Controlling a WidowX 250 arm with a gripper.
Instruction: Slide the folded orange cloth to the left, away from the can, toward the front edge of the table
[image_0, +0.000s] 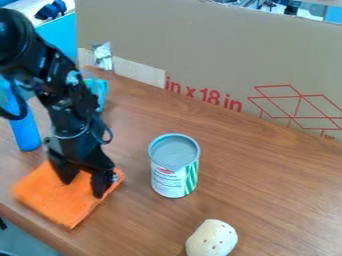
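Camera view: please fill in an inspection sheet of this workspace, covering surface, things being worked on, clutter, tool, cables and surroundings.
Surface: brown wood-grain table.
Things at work: orange cloth, lying under the tool.
Clutter: can, upright, right of the cloth in the picture; pale spotted object near the bottom edge; blue cylinder at left; teal object behind the arm.
Tool: fingers apart, pointing down at the cloth; contact cannot be told.
Cables: black cable, curving beside the arm.
Surroundings: cardboard panel with red print, behind the table.
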